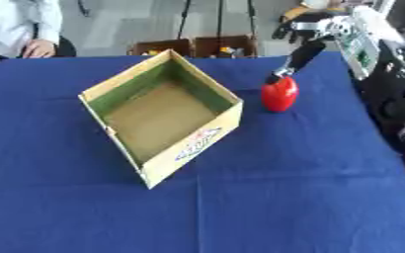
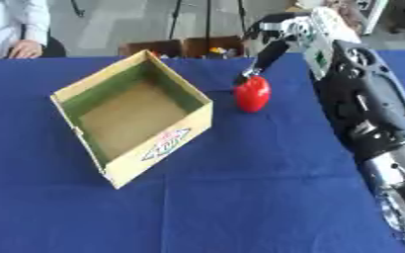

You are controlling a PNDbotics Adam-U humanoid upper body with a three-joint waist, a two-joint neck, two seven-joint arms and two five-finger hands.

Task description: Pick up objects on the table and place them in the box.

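Nothing has gone into the box as far as you can see: its brown floor is bare, and it sits open-topped and turned cornerwise on the blue tablecloth, left of centre. The only thing to pick up that shows on the table is the red apple, standing on the cloth just beside the box's right corner but not touching it. So judge the job as barely begun, with the lift, the carry to the left and the drop all left to do. Your right hand comes in from the upper right, the arm running down the right edge of the view, and one dark finger points down so that its tip meets the top of the apple. You cannot tell from here whether the remaining fingers are spread or curled, and none of them wraps the fruit, so treat it as touched, not grasped. Your left hand shows in neither eye.
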